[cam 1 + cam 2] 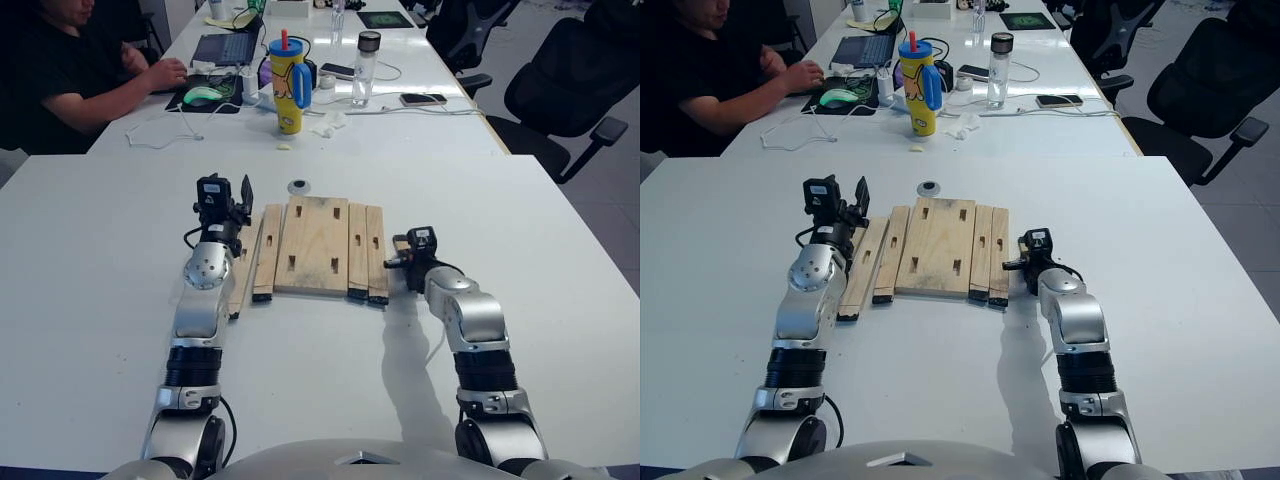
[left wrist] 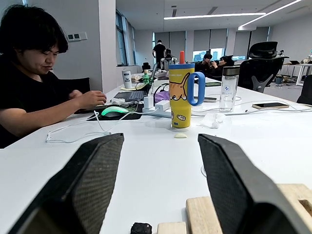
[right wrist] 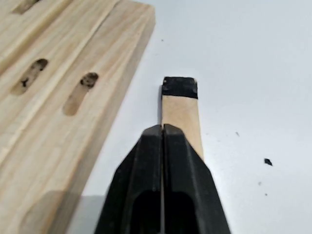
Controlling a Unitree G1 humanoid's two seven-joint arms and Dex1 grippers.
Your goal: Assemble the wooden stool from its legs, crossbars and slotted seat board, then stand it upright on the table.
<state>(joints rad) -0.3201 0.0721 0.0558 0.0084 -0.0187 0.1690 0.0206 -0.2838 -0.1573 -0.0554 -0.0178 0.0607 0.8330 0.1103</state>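
The slotted seat board lies flat at the table's middle. One wooden leg lies along its left side and two legs along its right. Another leg lies farther left. My left gripper stands open above the far end of the left pieces, its fingers wide apart with nothing between them. My right gripper is shut just right of the rightmost leg. Its closed fingertips sit over a short wooden strip with a black end, which lies on the table.
A small round dark object lies just beyond the board. On the far table stand a yellow tumbler and a water bottle, and a person works at a laptop. The white table is bare left and right of the wood.
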